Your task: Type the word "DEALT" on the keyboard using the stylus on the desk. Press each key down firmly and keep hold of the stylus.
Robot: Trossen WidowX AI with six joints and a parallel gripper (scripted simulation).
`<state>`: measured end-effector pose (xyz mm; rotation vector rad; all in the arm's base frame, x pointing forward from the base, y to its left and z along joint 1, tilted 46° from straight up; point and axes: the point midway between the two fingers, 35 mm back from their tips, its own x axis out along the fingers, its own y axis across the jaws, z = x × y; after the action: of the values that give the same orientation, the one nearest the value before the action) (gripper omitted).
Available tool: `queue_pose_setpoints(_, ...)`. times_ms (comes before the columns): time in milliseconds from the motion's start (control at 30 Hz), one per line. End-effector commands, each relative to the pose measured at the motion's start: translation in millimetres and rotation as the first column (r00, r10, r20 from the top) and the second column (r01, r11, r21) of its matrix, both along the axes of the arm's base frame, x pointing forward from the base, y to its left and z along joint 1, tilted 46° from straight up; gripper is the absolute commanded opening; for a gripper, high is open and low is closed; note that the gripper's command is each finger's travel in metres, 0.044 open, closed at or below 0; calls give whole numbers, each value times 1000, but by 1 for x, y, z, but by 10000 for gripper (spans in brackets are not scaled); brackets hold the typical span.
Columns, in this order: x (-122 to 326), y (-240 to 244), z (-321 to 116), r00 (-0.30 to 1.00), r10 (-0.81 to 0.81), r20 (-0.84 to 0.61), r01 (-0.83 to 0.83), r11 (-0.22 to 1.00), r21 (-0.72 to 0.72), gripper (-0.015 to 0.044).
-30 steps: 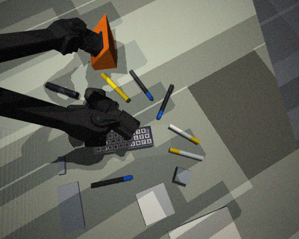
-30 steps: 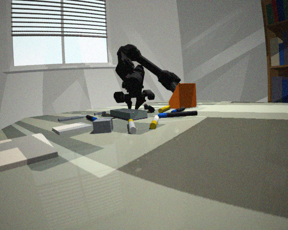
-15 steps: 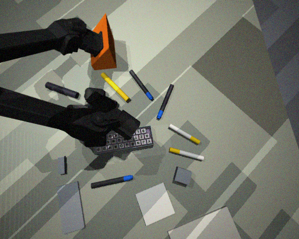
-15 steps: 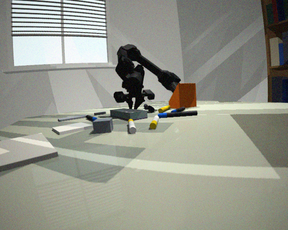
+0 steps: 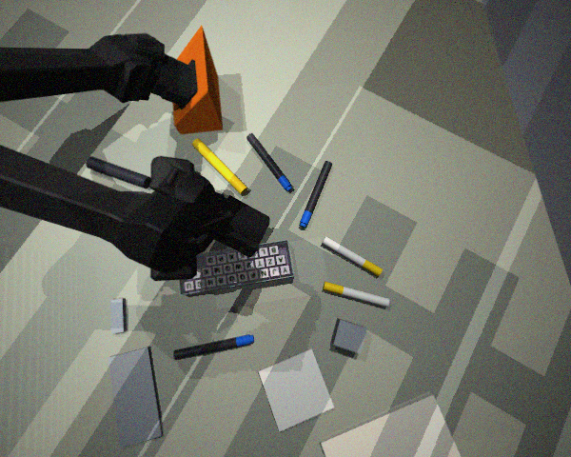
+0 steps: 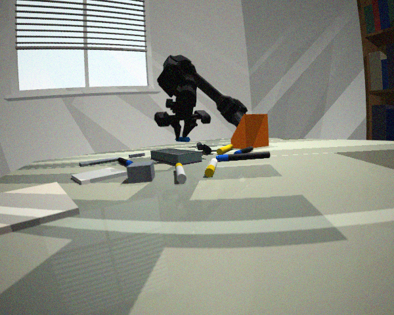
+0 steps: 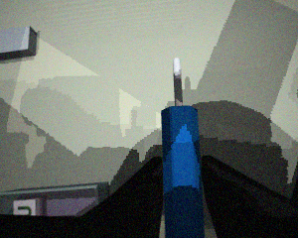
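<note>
A blue stylus (image 6: 183, 139) (image 7: 182, 149) with a thin pale-ended tip is between the fingers of my gripper (image 6: 180, 138) (image 7: 181, 165), which is shut on it. In the wrist view the tip points up the picture. Whether the stylus touches the desk is not clear. The keyboard (image 5: 272, 270) (image 6: 176, 156) (image 7: 67, 205) has several rows of lettered keys; the arm covers its upper left part in the top view. In the wrist view only its corner shows, at lower left, beside the stylus. The fingers are hidden under the arm in the top view.
An orange wedge (image 5: 209, 100) (image 6: 253, 132) stands behind, with another black arm segment (image 5: 177, 83) (image 6: 231, 106) against it. A yellow pen (image 5: 220, 167) and several other pens lie around the keyboard. A grey block (image 5: 350, 335) (image 6: 140, 171) and a white square (image 5: 296, 390) lie nearby.
</note>
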<state>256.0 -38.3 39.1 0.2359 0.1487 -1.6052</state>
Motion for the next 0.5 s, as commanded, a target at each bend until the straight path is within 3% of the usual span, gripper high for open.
queue_pose_setpoints(0,0,3,4,1000,-6,11,6,1000,3,0)
queue_pose_setpoints(133,-4,-1,-1,999,-51,-20,51,998,42,0)
queue_pose_setpoints(467,-17,3,-16,951,-253,-177,304,875,376,0)
